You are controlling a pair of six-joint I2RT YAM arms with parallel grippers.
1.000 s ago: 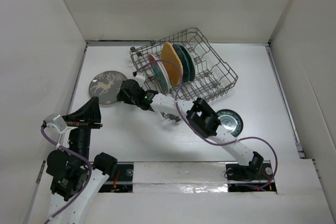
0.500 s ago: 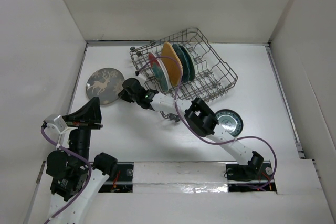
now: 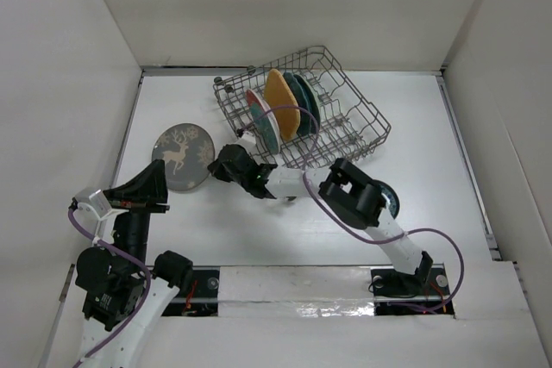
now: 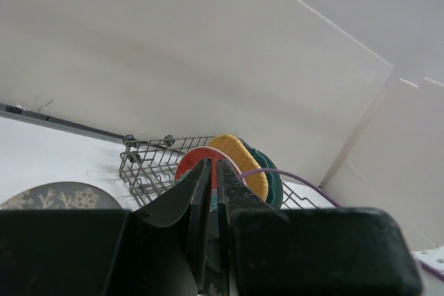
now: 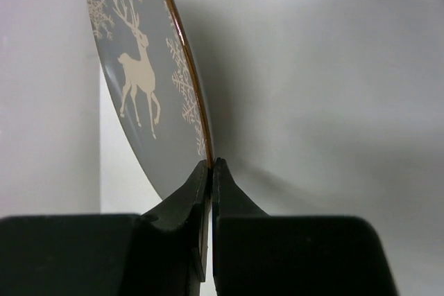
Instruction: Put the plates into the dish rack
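My right gripper (image 3: 217, 166) (image 5: 211, 164) is shut on the rim of the grey plate with the white deer (image 3: 183, 157) (image 5: 139, 81), left of the dish rack (image 3: 345, 131) (image 4: 149, 164). The held edge looks tilted up off the table. Red (image 3: 259, 115) (image 4: 189, 164), yellow (image 3: 283, 102) (image 4: 244, 161) and teal (image 3: 306, 101) (image 4: 272, 179) plates stand upright in the rack. A small dark ringed plate (image 3: 385, 202) lies on the table, partly hidden under the right arm. My left gripper (image 3: 155, 180) (image 4: 213, 163) hangs raised at the near left, shut on nothing.
White walls enclose the table on the left, back and right. A purple cable (image 3: 297, 140) loops from the right arm over the rack's front edge. The arm bases sit on a rail (image 3: 293, 286) at the near edge.
The right gripper closed on the deer plate's rim. It then drew the plate a little toward the near right, and the right arm's elbow swung right.
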